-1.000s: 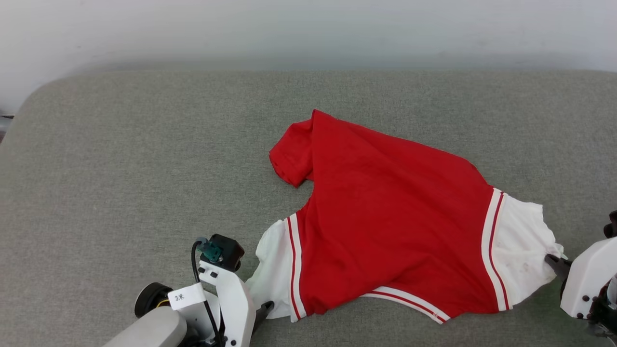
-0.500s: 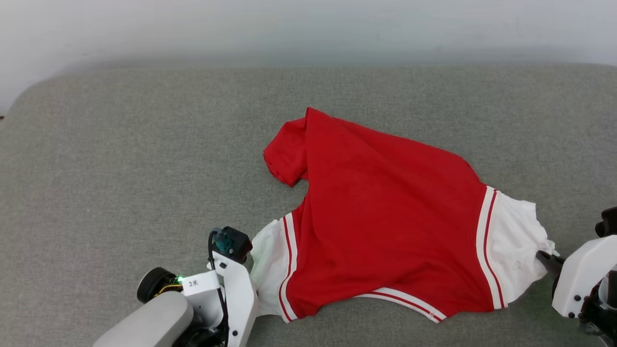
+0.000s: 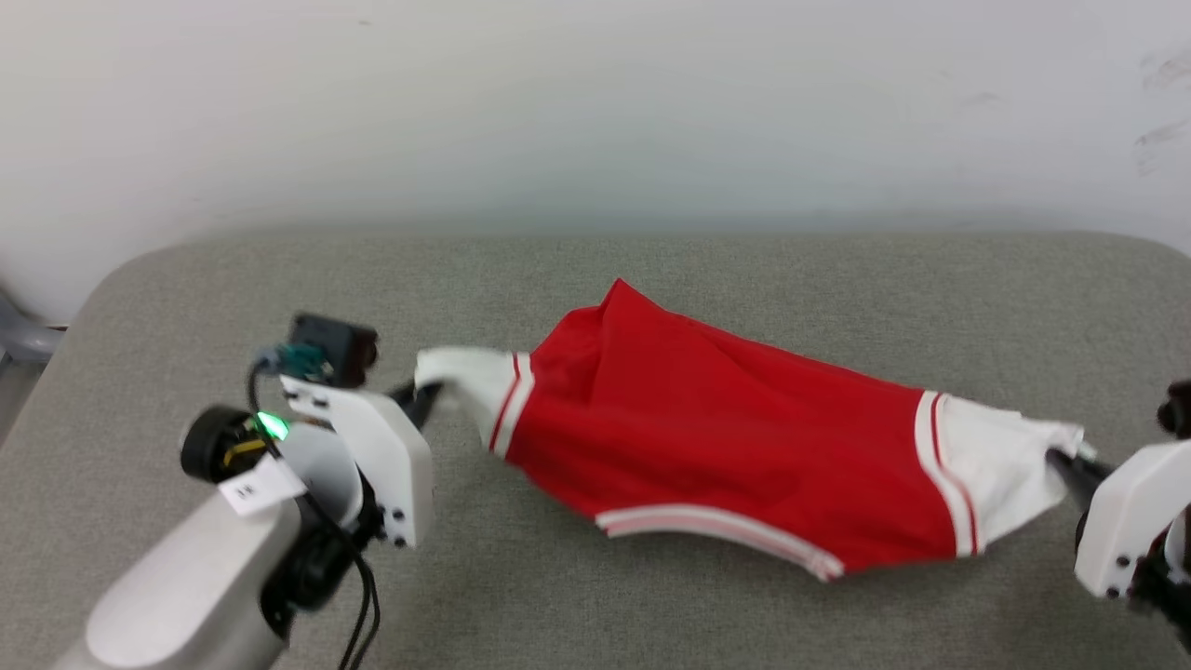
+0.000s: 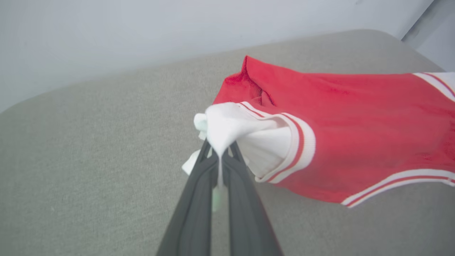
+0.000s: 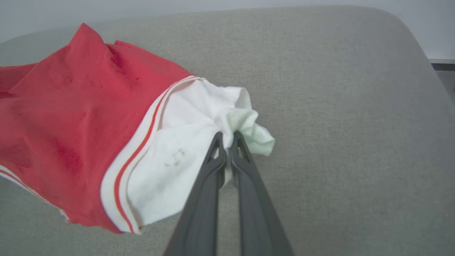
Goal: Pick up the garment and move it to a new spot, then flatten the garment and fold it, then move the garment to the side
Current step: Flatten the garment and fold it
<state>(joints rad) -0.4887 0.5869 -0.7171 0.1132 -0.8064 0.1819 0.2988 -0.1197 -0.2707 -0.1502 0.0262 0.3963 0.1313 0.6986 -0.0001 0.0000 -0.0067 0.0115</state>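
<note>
Both your left gripper and right gripper pinch opposite ends of the red, white-sleeved jersey garment — stretched above the grey fabric surface, probably for carrying.

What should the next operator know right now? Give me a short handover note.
Left gripper: shut on the garment at one white sleeve.
Right gripper: shut on the other white sleeve.
Garment: stretched between the two grippers over the grey padded surface, red body sagging in the middle, unfolded.
Done: both sleeves gripped.
Left: set it down at a new spot, flatten, fold, move it aside.
</note>
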